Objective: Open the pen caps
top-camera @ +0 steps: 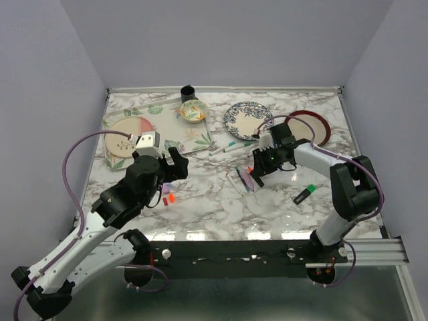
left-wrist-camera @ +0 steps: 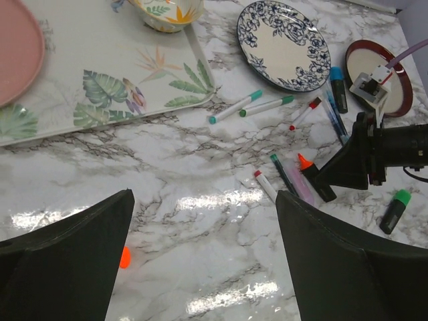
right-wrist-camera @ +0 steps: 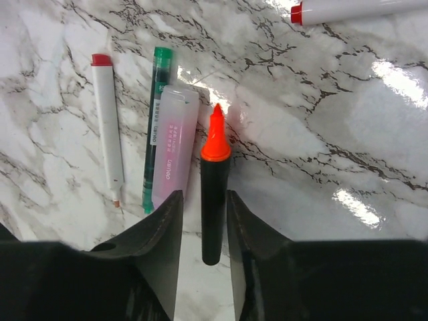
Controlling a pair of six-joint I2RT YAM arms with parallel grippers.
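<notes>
My right gripper is low over the table and open, its jaws close on either side of the black body of an uncapped orange highlighter that lies flat. Beside the highlighter lie a lilac pen, a green pen and a white pen with a red end. My left gripper is wide open and empty above bare marble. An orange cap lies by its left finger. In the top view, loose caps in lilac, orange and red lie under the left gripper.
A green highlighter lies to the right of the right gripper. Two teal-ended pens lie in front of a blue-patterned plate. A red plate is at the back right. A leaf-printed tray holds a pink plate and a bowl.
</notes>
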